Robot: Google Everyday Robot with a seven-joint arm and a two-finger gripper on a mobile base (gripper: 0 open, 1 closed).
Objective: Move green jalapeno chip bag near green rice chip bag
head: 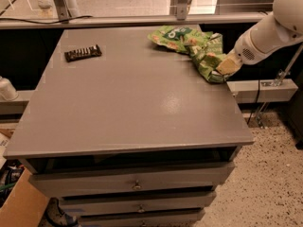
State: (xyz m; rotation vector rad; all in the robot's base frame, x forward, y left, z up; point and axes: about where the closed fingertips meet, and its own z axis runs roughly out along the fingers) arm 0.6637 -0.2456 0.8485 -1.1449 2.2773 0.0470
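The green jalapeno chip bag (207, 56) is a crinkled olive-green bag at the table's right edge. Its far end touches or overlaps the green rice chip bag (176, 35), a brighter green bag with a white round logo lying at the back of the table. My gripper (227, 66), with tan fingers on a white arm reaching in from the right, is shut on the near right end of the jalapeno bag, low over the table's right edge.
A dark snack bar (83, 53) lies at the back left of the grey table (128, 112). Drawers sit below the tabletop. A cardboard box (21, 205) is on the floor at the lower left. A rail and shelf run behind the table.
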